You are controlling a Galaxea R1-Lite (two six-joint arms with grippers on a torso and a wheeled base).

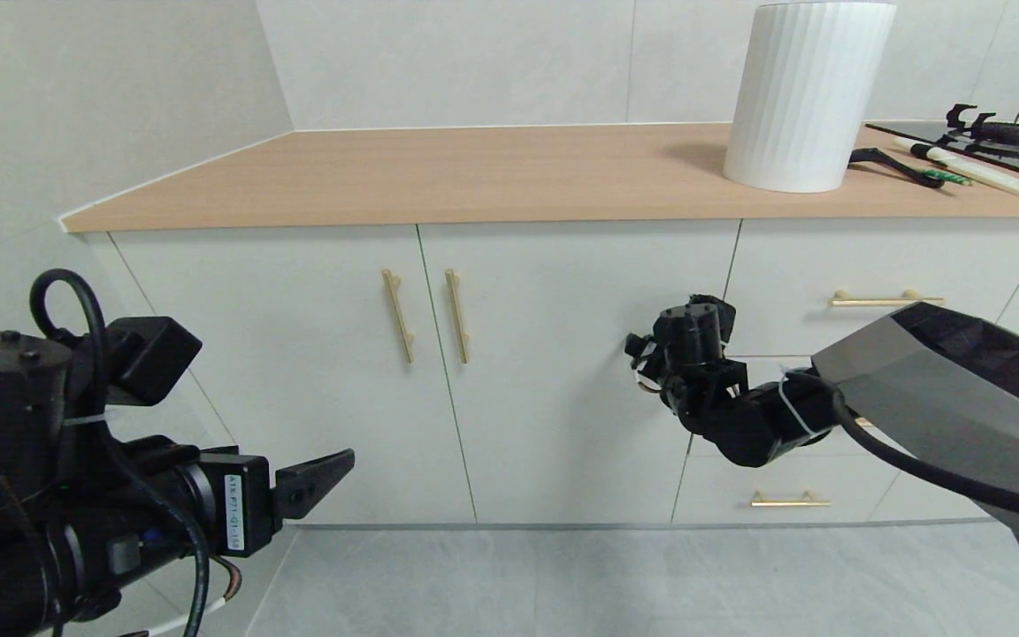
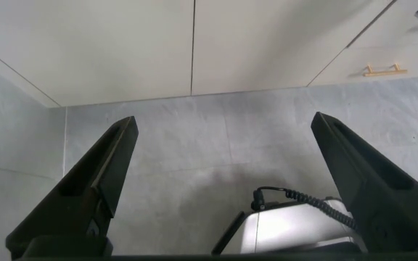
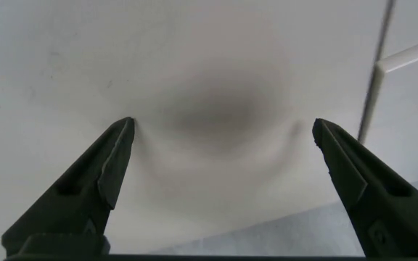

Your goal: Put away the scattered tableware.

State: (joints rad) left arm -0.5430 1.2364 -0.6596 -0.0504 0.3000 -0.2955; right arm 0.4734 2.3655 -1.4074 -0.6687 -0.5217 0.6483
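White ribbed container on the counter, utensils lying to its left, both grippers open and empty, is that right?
Not quite: the head view shows the utensils lying to the right of the white ribbed container on the counter, not its left. The left gripper and right gripper are indeed open and empty.

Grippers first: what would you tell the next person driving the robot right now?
Left gripper: open, empty, low over the floor.
Right gripper: open, empty, facing a cabinet door.
Utensils lie loose on the counter, beside the white container.
Done: nothing visibly put away.
To do: pick up the utensils and store them, perhaps in the container.
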